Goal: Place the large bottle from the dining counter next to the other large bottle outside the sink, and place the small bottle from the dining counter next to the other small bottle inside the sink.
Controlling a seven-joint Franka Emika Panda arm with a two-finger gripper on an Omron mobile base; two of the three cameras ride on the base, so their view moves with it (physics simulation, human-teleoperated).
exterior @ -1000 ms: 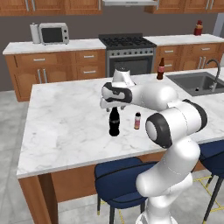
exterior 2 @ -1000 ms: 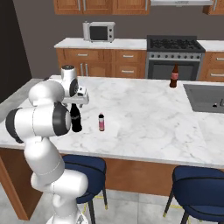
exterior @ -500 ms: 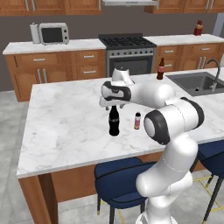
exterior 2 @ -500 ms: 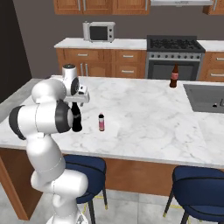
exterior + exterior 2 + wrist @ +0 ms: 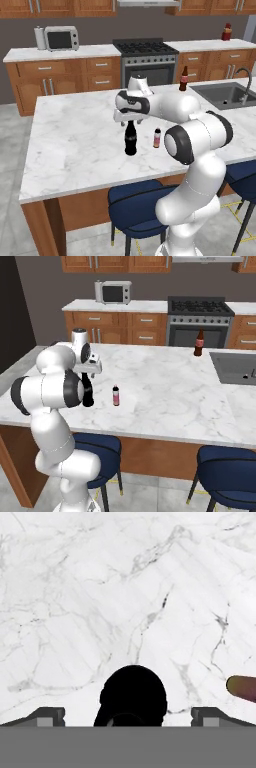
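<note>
Sink (image 5: 220, 95) at right end of dining counter (image 5: 75, 140); contents too small to tell. Other large bottle (image 5: 183, 79) upright on counter just left of sink. Stove (image 5: 144, 47) and microwave (image 5: 61, 37) on rear wall counter. Large bottle (image 5: 130, 138) stands upright, neck up, mid-counter; small bottle (image 5: 157, 137) upright near it. Gripper (image 5: 128, 716) directly above large bottle's cap, jaws spread wide, holding nothing.

Tall black cola-style bottle standing upright on the white-grey marbled dining counter (image 5: 75, 135), tiny slim pink-red bottle with dark cap (image 5: 157, 138) standing upright just beside it, dark red-brown narrow-necked bottle (image 5: 183, 79) standing near the dark grey rectangular sink basin (image 5: 224, 94), outside it
</note>
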